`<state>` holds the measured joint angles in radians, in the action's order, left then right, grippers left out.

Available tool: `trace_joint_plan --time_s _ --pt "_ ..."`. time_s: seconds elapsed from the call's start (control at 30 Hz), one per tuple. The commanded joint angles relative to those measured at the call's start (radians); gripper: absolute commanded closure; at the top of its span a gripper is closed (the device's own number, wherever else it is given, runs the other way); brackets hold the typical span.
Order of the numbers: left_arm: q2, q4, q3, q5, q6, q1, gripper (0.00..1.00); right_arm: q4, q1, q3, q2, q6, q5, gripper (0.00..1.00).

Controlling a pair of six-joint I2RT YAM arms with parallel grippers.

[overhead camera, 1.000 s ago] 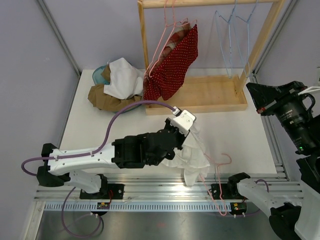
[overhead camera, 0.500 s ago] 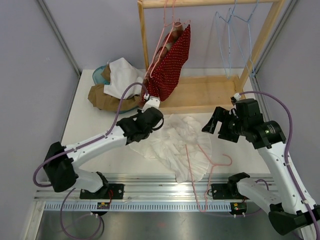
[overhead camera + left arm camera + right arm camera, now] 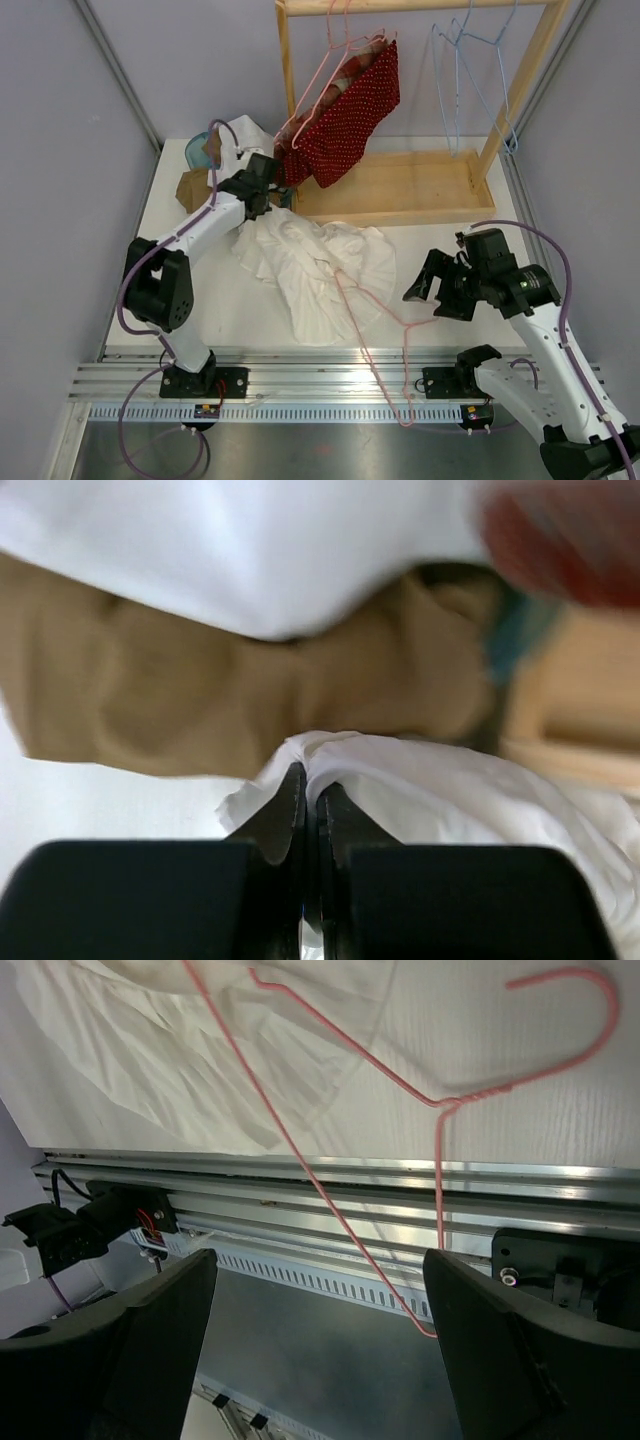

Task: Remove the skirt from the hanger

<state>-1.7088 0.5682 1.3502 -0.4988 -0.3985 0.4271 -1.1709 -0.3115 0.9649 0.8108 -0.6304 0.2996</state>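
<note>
While left gripper pinches skirt beside clothes pile, right gripper gapes empty.

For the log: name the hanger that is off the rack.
The pink hanger lying on the table with the white skirt; the others hang on the rack.

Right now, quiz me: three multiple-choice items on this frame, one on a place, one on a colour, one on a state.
1. Where is the white skirt?
A. spread on the table
B. hung on the rack
C. on the floor

2. What colour is the hanger lying on the table?
A. blue
B. pink
C. green

3. What is the left tool doing?
A. wide open
B. shut on the skirt's edge
C. gripping the hanger

Answers:
1 A, the top view shows it spread on the tabletop.
2 B, its wire shows pink in the right wrist view.
3 B, the left wrist view shows it pinched on white cloth.
</note>
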Motion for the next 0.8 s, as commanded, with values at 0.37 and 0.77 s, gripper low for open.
trace_joint_plan --time_s 0.37,0.77 --pt "0.153 -0.053 0.014 0.039 -0.03 -0.162 1.0 0.333 -0.172 -0.241 0.234 -0.069 0.052 0.14" --pt "0.193 -0.06 -0.031 0.095 -0.043 -0.162 1.0 0.493 -0.411 -0.273 0.456 -0.161 -0.074 0.21"
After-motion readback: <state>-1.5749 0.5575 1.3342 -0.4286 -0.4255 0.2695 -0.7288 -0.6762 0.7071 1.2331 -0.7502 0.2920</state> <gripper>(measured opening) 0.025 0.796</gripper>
